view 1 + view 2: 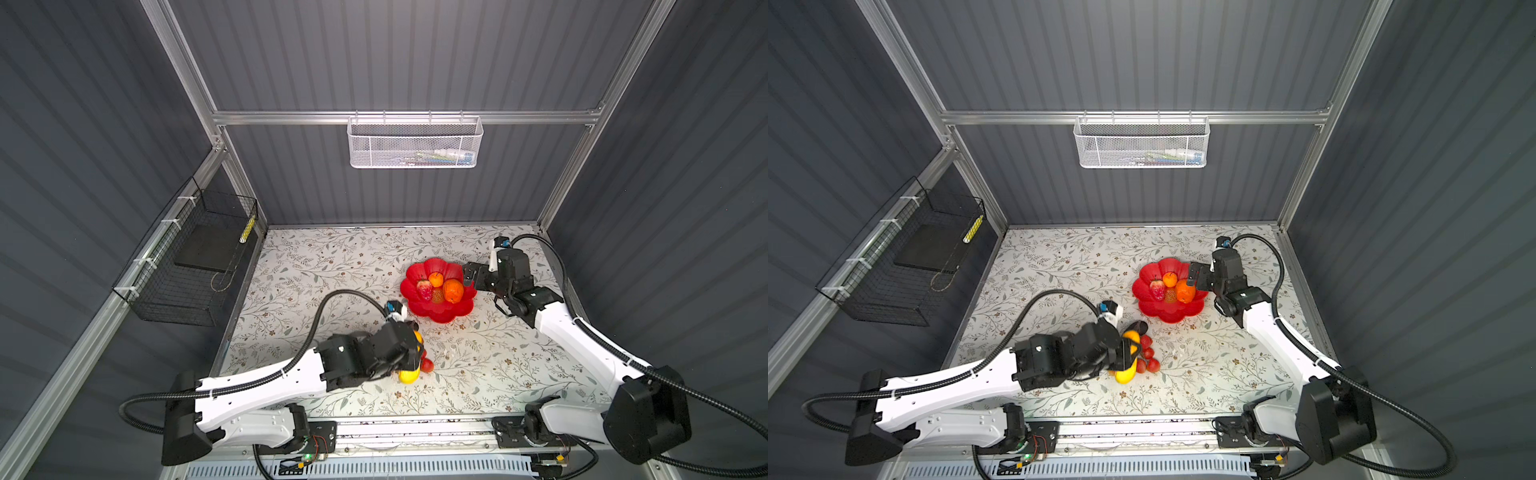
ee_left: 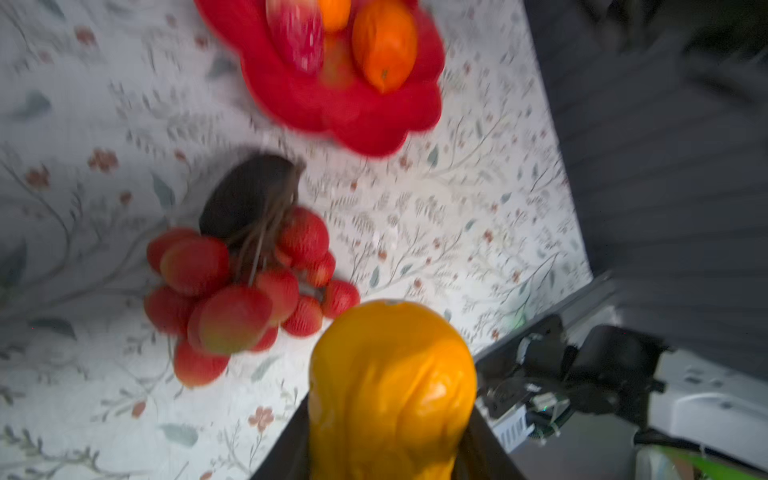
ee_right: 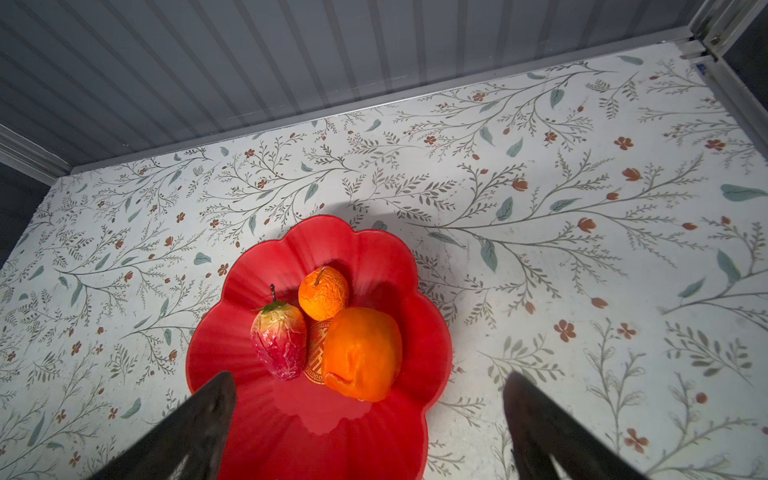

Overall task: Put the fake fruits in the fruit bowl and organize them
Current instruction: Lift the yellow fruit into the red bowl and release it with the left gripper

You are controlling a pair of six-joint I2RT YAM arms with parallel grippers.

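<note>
The left fingers [image 2: 286, 451] are closed around the yellow fruit [image 2: 390, 390] near the front of the desk [image 1: 332, 266]. One finger shows on each side of its body, and its rounded end juts out past their tips. In a top view the grip crosses the fruit's middle, with yellow showing on both sides. It is clear of the desk.

The grapes [image 2: 232, 291] lie below the held fruit, with the avocado [image 2: 245, 195] touching the bunch's far side. The bowl [image 1: 446, 311] sits further back and to the right, well apart from the grip. It holds the strawberry [image 3: 279, 340], small orange [image 3: 323, 293] and large orange [image 3: 361, 353], clustered round its centre.

The right fingers [image 3: 195, 424] are spread wide and hold nothing. They hover at the bowl's right rim.

The step in hand looks like carrying the yellow fruit to the bowl. Staying lifted should keep it from dragging the grapes. The bare petals on the bowl's near side look the best landing spot. Laying the fruit low and lengthwise there, then opening only once it rests, should stop it rolling into the others. The right arm is close to the bowl, so an approach from the near-left side seems safest.
</note>
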